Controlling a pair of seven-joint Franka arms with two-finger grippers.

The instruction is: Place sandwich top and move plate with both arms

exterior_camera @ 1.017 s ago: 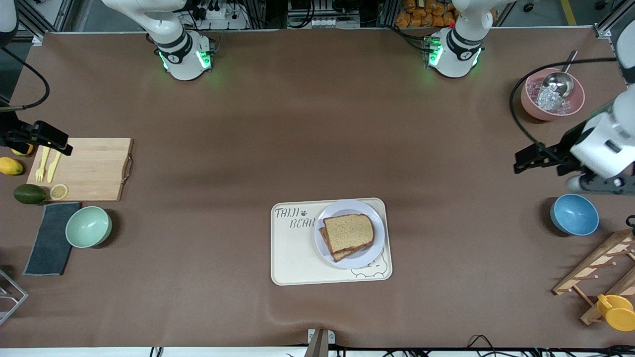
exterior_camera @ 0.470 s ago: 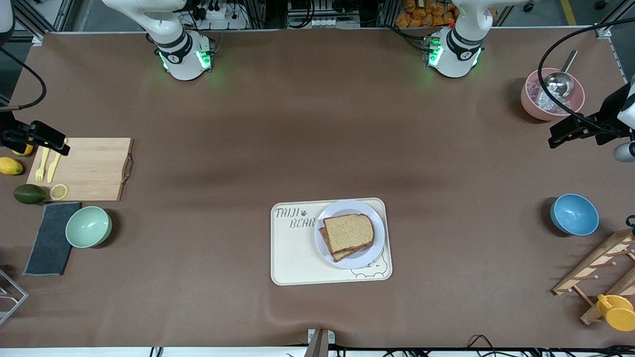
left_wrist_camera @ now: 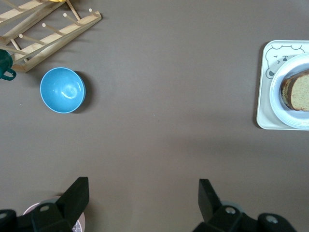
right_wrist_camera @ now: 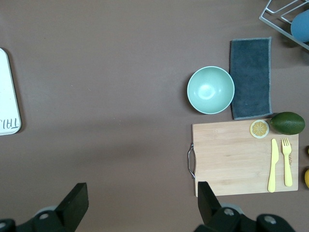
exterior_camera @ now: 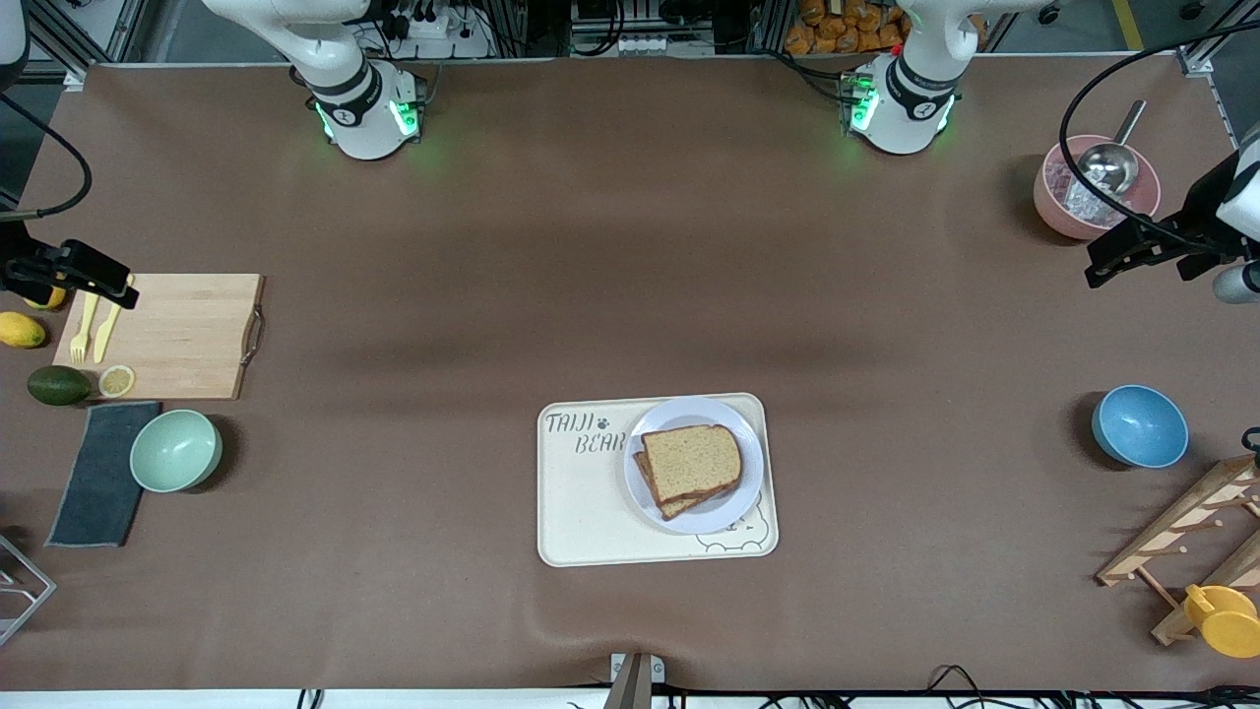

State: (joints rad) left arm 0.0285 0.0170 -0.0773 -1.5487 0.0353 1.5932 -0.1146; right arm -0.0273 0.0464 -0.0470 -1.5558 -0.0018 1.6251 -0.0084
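While both arms hang idle at the table's ends, the sandwich top lies on the stacked slice on the plate, which sits on the bear-printed tray, well apart from either pincer. Left gripper: fingers spread, empty, over bare table beside the pink bowl. Right gripper: fingers spread, empty, over bare table beside the cutting board.

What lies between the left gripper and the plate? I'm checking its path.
Only bare table lies between the left gripper and the plate, as the front view shows.
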